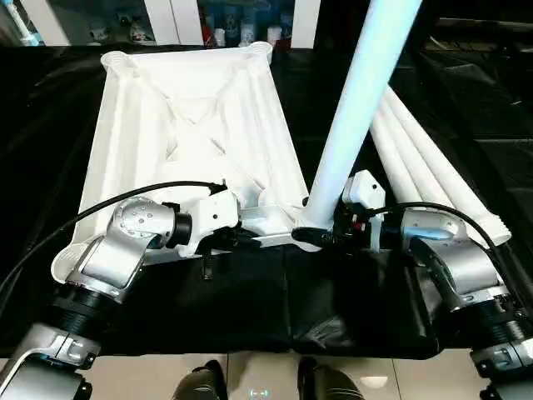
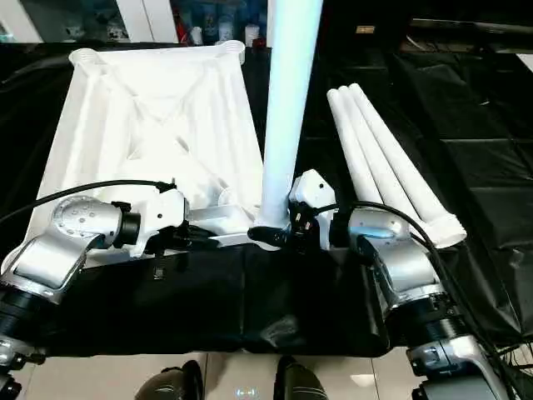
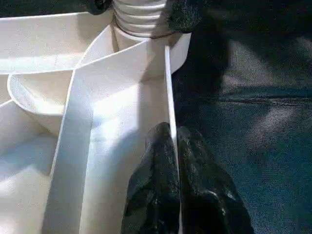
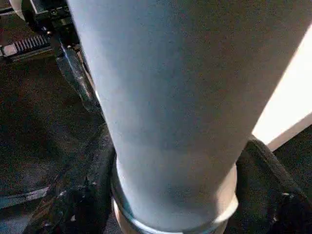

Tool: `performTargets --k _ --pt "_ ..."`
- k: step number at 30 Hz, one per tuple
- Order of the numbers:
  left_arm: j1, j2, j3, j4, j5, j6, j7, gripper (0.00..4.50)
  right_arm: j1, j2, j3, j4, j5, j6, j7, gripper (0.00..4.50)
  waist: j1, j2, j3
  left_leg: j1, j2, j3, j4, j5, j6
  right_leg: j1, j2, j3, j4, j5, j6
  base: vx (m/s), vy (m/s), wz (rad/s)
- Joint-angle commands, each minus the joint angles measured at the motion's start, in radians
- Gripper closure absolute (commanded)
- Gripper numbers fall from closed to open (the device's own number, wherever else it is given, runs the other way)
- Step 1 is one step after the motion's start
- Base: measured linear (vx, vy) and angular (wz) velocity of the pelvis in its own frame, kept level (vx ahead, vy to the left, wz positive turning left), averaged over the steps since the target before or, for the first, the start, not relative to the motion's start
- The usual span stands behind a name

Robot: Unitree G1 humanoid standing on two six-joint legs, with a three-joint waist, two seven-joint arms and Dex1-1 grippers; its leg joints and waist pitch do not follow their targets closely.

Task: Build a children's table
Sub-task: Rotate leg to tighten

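The white table top lies upside down on a black cloth, ribbed underside up. One white leg stands upright in its near right corner socket, and the leg's threaded end sits in the socket. My right gripper holds the leg's base, with a black finger pressed against each side. My left gripper is shut on the thin rim wall of the table top, just short of that corner. Three more legs lie side by side to the right.
The black cloth covers the whole work surface and ends at a tiled floor near my feet. A cabinet with small items stands beyond the far edge. Cables loop over both forearms.
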Motion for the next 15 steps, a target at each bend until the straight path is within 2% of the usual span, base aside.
performTargets --k 1,8,12,15 --pt "0.017 -0.022 0.022 -0.012 -0.058 -0.032 0.005 4.5 0.007 0.006 0.01 0.011 -0.016 -0.006 0.011 1.74 0.002 -0.015 -0.07 0.023 0.052 -0.024 -0.048 -0.151 0.133 0.06 -0.052 0.033 -0.047 -0.178 -0.246 0.0 0.0 0.0" --pt "0.019 -0.022 0.022 -0.006 -0.053 -0.037 0.012 4.5 0.01 0.009 0.022 0.04 -0.032 -0.042 0.008 1.76 0.0 -0.016 -0.072 0.021 0.051 -0.024 -0.046 -0.142 0.138 0.062 -0.052 0.033 -0.044 -0.16 -0.252 0.0 0.0 0.0" --pt "0.017 -0.033 0.03 0.012 -0.032 -0.028 0.064 4.5 0.02 0.033 0.012 0.051 -0.037 -0.025 -0.044 1.76 -0.001 -0.016 -0.073 0.021 0.05 -0.024 -0.045 -0.145 0.136 0.062 -0.053 0.033 -0.045 -0.17 -0.251 0.0 0.0 0.0" --pt "0.011 -0.047 0.036 0.026 -0.021 -0.007 0.103 4.5 0.028 0.059 0.0 0.059 -0.038 -0.012 -0.094 1.76 -0.003 -0.017 -0.071 0.022 0.05 -0.026 -0.048 -0.175 0.118 0.061 -0.054 0.034 -0.053 -0.238 -0.233 0.0 0.0 0.0"
